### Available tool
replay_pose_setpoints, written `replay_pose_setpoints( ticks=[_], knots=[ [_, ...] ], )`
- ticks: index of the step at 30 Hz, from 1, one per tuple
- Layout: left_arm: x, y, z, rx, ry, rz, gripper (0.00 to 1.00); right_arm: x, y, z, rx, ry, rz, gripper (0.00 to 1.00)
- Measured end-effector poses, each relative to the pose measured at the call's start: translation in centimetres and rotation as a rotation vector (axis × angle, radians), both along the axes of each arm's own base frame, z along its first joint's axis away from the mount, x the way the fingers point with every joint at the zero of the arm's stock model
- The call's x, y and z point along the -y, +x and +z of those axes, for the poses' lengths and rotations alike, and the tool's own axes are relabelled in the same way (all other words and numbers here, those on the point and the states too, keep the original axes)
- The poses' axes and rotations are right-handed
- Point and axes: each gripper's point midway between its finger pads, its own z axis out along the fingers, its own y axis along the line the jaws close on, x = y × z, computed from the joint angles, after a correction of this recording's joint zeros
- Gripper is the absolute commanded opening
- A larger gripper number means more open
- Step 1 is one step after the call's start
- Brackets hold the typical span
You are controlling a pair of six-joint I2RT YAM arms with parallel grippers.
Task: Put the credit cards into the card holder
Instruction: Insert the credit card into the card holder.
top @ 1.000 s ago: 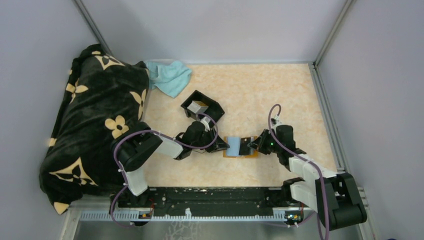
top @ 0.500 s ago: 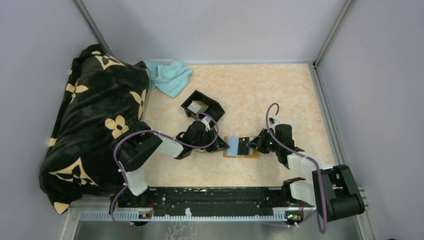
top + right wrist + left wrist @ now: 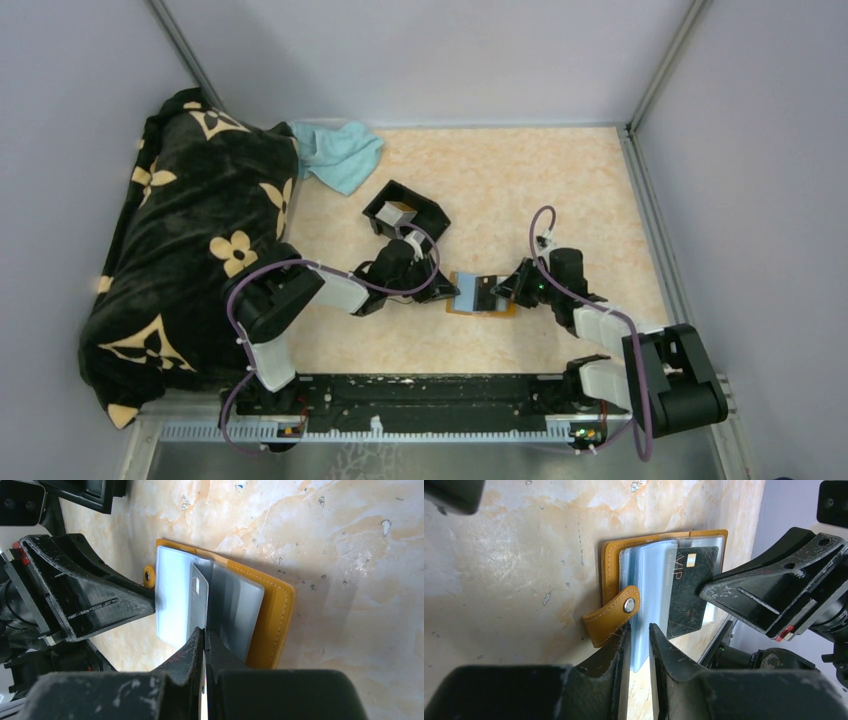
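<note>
The orange card holder [image 3: 480, 309] lies open on the table between both arms, its tab [image 3: 610, 618] sticking out and its clear bluish sleeves fanned up. My left gripper [image 3: 640, 628] stands over its left side, with narrow jaws pinching a stack of those sleeves [image 3: 649, 585]. From the right, my right gripper [image 3: 204, 631] is shut on a dark credit card [image 3: 689, 590] marked VIP. That credit card [image 3: 199, 597] stands on edge, its far end reaching in among the sleeves of the card holder [image 3: 276, 615].
A black open tray [image 3: 425, 213] holding a pale flat piece stands just behind the left gripper. A teal cloth [image 3: 340, 152] lies at the back left. A black blanket with tan flowers [image 3: 190, 240] fills the left side. Grey walls enclose the table.
The right gripper has edged left with the card, further over the card holder. The left jaws have narrowed on the sleeves.
</note>
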Motion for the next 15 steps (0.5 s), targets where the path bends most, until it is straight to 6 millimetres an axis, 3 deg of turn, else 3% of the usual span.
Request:
replay_pose_setpoints(
  ticks=[10, 15],
  knots=[
    [0.10, 0.09, -0.04, 0.001, 0.007, -0.003, 0.25, -0.14, -0.09, -0.38, -0.013, 0.004, 0.009, 0.00],
    [0.27, -0.01, -0.11, 0.000, 0.007, -0.008, 0.24, -0.22, -0.11, -0.83, -0.026, -0.002, 0.006, 0.22]
  ],
)
